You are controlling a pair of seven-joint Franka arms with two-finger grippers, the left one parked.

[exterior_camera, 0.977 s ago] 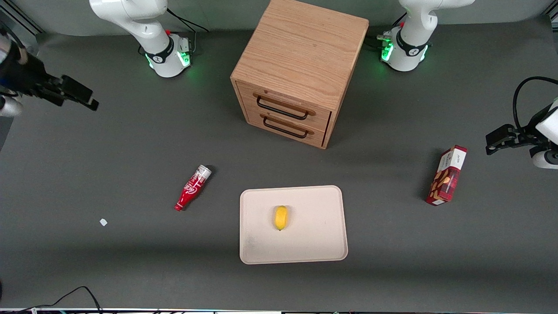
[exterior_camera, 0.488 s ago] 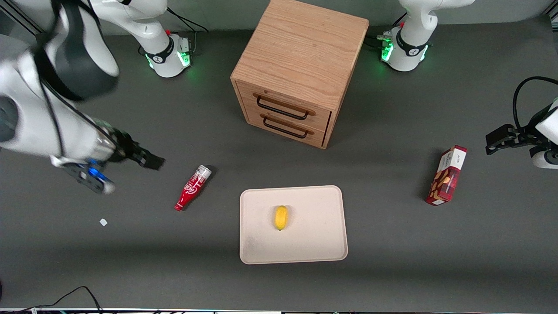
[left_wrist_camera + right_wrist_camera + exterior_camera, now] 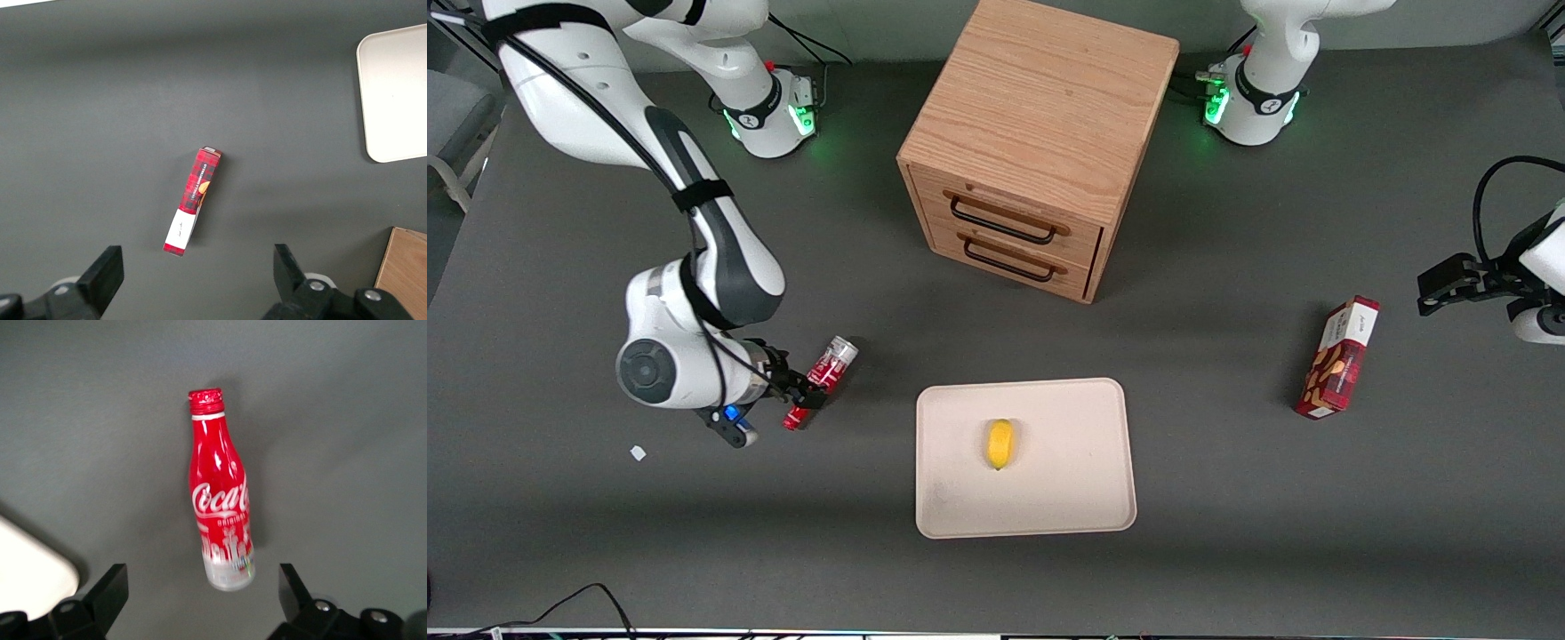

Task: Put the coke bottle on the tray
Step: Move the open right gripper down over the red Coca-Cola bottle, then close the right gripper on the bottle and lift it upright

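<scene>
Bare table from gripper to tray (lemon aboard)

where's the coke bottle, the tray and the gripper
coke bottle (image 3: pixel 222 500): right wrist view, red body at the script.
tray (image 3: pixel 1067 498): front view, bare floor near its corner.
gripper (image 3: pixel 805 391): front view, between its fingertips, over the bottle.

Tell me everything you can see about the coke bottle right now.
The coke bottle is small, glossy red and contour-shaped, with white Coca-Cola script, a silvery-white patterned base and a ribbed red cap. It looks like painted metal. It lies on its side on the dark grey table, capped, its cap end nearer the front camera than its base. It sits off the tray, toward the working arm's end. The tool hovers over it, fingers open, one on each side of the base, not touching it.
</scene>
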